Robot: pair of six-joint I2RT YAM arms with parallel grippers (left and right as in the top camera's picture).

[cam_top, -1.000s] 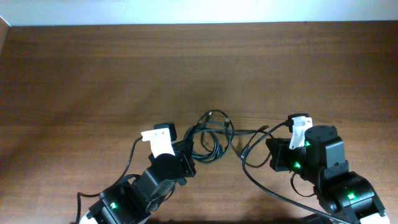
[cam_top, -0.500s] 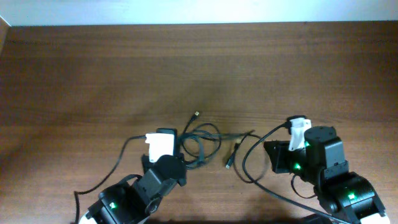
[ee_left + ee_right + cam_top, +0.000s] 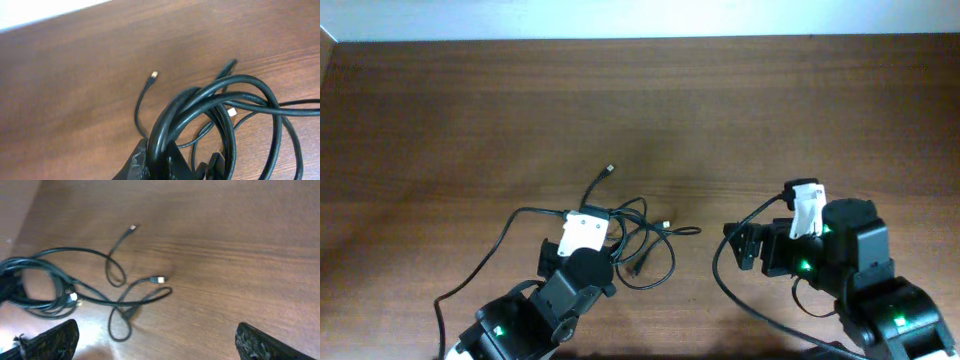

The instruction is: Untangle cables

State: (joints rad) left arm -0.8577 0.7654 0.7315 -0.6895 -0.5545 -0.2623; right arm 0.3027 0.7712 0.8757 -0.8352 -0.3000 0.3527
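Note:
The cables hang as one loose black bundle above the wooden table, just right of my left gripper. In the left wrist view that gripper is shut on a few thick loops of the cables. One thin end with a small plug runs off to the upper left. My right gripper hangs to the right of the bundle, apart from it. In its own view the right gripper is wide open with only bare wood between its fingers. The cables hang ahead of it to the left.
A thicker black cord of the right arm loops over the table in front of that gripper. The left arm's own cord curves off to the lower left. A pale wall borders the table's far edge.
The right gripper has opened and let go of the cable. The left gripper has dragged the bundle leftward and nearer, away from the right gripper.

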